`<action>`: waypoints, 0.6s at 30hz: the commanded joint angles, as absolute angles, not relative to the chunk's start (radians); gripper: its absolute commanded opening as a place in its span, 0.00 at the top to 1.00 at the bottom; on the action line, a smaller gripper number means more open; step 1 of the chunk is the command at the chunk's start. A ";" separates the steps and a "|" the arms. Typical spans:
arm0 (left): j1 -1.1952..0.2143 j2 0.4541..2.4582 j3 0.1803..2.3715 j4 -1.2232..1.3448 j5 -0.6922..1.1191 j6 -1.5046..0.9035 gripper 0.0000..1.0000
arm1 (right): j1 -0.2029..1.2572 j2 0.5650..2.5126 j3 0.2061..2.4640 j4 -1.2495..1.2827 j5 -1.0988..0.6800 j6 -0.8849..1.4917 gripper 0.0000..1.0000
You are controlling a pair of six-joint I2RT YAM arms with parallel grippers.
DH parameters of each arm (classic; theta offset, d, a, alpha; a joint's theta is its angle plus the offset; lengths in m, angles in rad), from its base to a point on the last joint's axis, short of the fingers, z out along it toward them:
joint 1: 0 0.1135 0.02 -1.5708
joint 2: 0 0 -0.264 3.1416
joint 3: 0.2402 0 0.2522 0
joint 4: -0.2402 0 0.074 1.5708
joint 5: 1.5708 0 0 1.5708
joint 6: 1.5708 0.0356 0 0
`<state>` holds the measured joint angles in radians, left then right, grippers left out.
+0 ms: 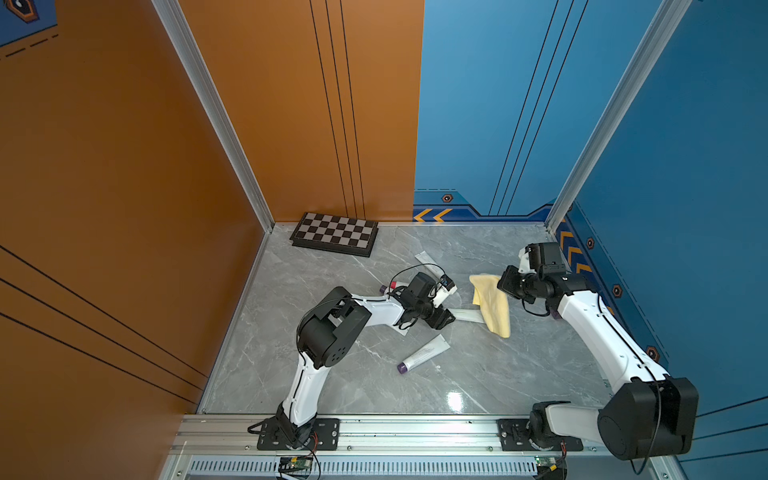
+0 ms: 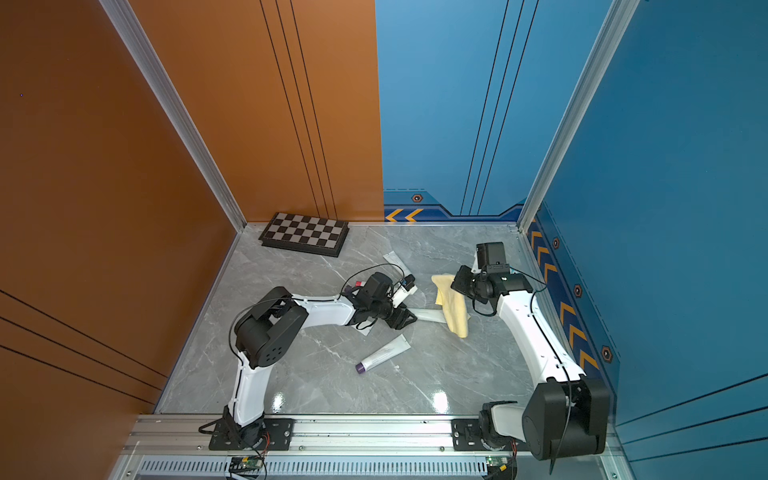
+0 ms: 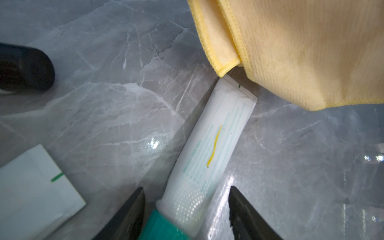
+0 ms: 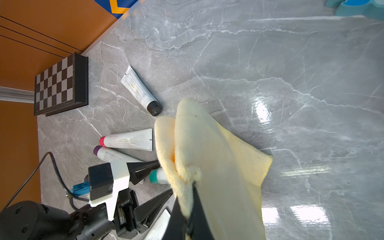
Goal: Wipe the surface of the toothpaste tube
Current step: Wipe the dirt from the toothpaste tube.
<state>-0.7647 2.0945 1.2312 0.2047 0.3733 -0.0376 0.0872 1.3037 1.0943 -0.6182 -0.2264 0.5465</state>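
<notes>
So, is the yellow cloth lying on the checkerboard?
No, the yellow cloth hangs from the right claw, well away from the checkerboard.

The toothpaste tube (image 3: 224, 128) is lying flat on the grey marble table (image 3: 104, 104). It is white with faint green print, its teal cap (image 3: 160, 226) sitting at one end and its flat crimped end pointing toward the yellow cloth (image 3: 301, 52). A thin yellow streak (image 3: 214, 145) is running lengthwise along its upper face (slightly wavy). The cloth is hanging in folds, its lower edge seemingly brushing the crimped end.
</notes>
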 commanded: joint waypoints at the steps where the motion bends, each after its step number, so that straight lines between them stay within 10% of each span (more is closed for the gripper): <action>1: -0.773 2.085 1.194 0.196 0.391 -0.039 0.37 | 0.095 1.321 1.115 -0.655 -0.191 0.531 1.00; 18: -0.783 2.117 1.190 0.219 0.379 -0.039 0.56 | 0.241 1.512 1.049 -0.556 -0.237 0.567 1.00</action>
<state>-0.7727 2.0949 1.2114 0.2375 0.3721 -0.0425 0.2333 1.4792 1.0832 -0.5953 -0.1936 0.5499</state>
